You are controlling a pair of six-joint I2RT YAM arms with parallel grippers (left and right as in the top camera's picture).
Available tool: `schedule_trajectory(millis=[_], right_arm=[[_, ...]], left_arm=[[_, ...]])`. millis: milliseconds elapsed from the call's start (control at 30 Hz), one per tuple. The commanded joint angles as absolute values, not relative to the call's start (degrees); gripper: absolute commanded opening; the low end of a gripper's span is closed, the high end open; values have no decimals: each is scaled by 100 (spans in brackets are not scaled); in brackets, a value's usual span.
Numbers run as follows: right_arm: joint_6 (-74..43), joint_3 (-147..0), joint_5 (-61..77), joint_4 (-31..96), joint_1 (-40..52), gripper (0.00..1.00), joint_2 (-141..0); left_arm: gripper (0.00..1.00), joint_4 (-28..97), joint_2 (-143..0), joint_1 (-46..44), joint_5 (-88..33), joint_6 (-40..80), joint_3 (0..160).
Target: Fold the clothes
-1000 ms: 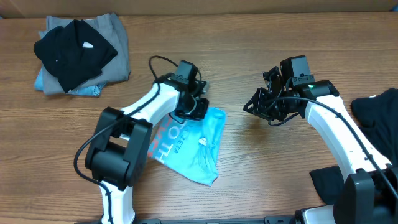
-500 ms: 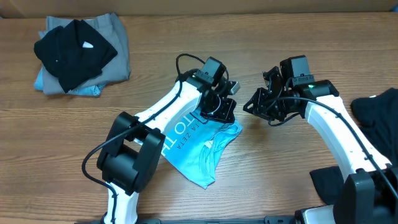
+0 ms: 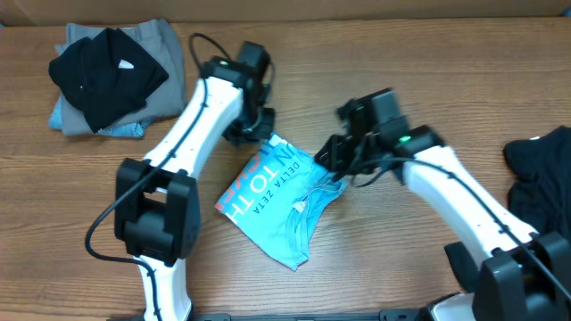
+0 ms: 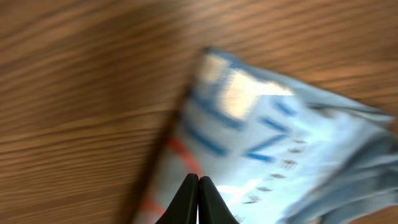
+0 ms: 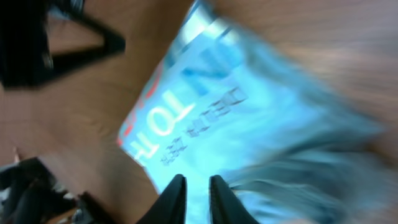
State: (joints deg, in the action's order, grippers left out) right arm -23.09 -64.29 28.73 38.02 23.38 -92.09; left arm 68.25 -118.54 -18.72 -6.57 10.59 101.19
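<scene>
On the table (image 3: 401, 53), 1 sky-blue T-shirt (image 3: 272, 201) lay rumpled at centre.
Left gripper (image 4: 198, 186) was pressed together, empty, above its top corner; right gripper (image 5: 198, 190) hung barely parted over the bunched edge, grip unclear. A thin pinch could slip and undo the fold.

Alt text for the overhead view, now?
A partly folded light sky-blue T-shirt with white and coral lettering lies mid-frame on the brown wooden table, the left gripper by its top corner and the right gripper at its right edge. A pile of black and grey clothes sits top left; a black garment lies at the right edge.
</scene>
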Motion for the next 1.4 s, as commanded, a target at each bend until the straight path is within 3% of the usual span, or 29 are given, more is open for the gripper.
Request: schedule_trajectory(millis=[0,200,433,533,667,933,1200,1367], right_arm=[[-3328,-6320,2432,3706,2775,9,-9686],[-4136,-6320,2936,4226,2917,4,-10663],[-4021,-6329,2471,5345,2707,4,-10735],[-3892,-6335,2362,5459,2659,4,-10694],[-3780,-6337,2383,5454,2661,4,-10694],[-3721,-6342,2401,5590,2484,4,-10678],[-3400,-6375,2399,5592,2305,5,-10099],[-3306,-6479,2399,5581,2305,8,-9620]], left_arm=[[4,6860,-11926,-1649,-937,482,10082],[4,6978,-11926,-1396,-1192,183,9824],[6,7059,-11926,-1354,-1551,-137,9758],[15,6973,-11926,-1352,-1549,-137,9758],[36,6794,-11939,-1352,-1817,-416,9756],[59,6589,-12298,-1352,-3030,-1227,9539],[43,6357,-12969,-1568,-3804,-1590,9496],[11,5996,-13196,-1747,-3695,-1450,9496]])
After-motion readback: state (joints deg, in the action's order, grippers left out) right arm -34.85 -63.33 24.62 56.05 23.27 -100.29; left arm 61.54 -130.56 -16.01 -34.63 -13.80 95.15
